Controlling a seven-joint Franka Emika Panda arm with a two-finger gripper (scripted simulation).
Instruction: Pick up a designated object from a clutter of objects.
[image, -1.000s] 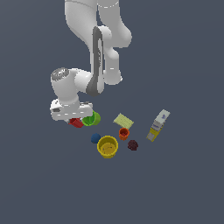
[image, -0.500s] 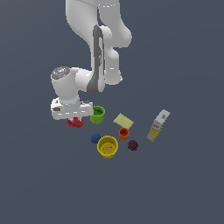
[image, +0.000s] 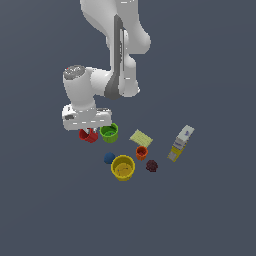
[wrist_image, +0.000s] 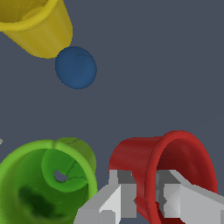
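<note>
The designated object, a small red ribbed cup, hangs tilted under the white hand at the exterior view's left. My gripper is shut on its rim, with one finger outside the wall and one inside the mouth. The rest of the clutter of objects lies to its right in the exterior view. The green cup stands right beside the red cup, apart from it.
A yellow cup and a blue ball sit nearer the front. An orange cup, a dark berry-like lump, a pale pad and a yellow-white box lie further right.
The hand has risen a little with the red cup held in it. The green cup, partly covered by the hand before, is still partly covered at its back rim.
</note>
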